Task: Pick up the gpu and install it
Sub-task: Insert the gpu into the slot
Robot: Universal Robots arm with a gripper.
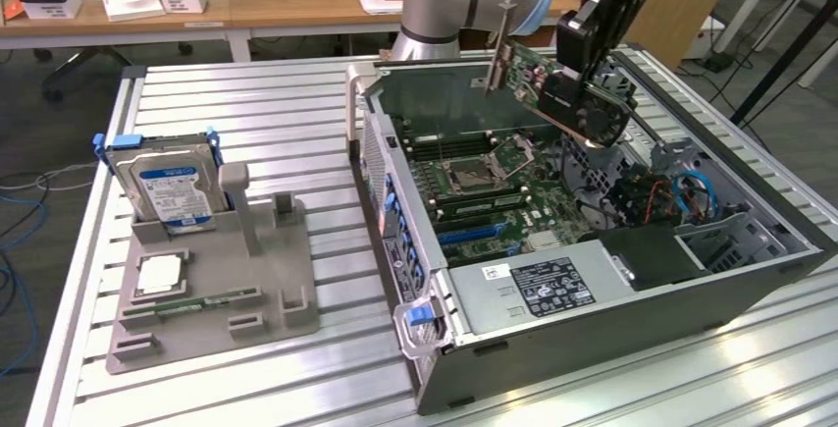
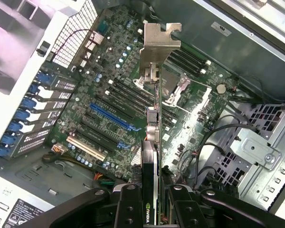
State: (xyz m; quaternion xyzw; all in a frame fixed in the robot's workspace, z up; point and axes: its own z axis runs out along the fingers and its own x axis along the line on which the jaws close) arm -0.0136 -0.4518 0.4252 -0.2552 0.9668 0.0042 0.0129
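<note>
A robot's gripper [image 2: 150, 202] is clamped on the gpu [image 1: 531, 66], holding it tilted in the air above the open computer case [image 1: 392, 186] that lies on the bench [image 1: 249, 103]. Seen edge-on from the wrist, the card hangs over the motherboard [image 2: 114, 95], its silver bracket [image 2: 159, 42] at the far end. To seat it well, its lower edge likely has to be levelled, lined up along the long blue slot [image 2: 109, 118] and lowered squarely, bracket kept clear of the case wall.
</note>
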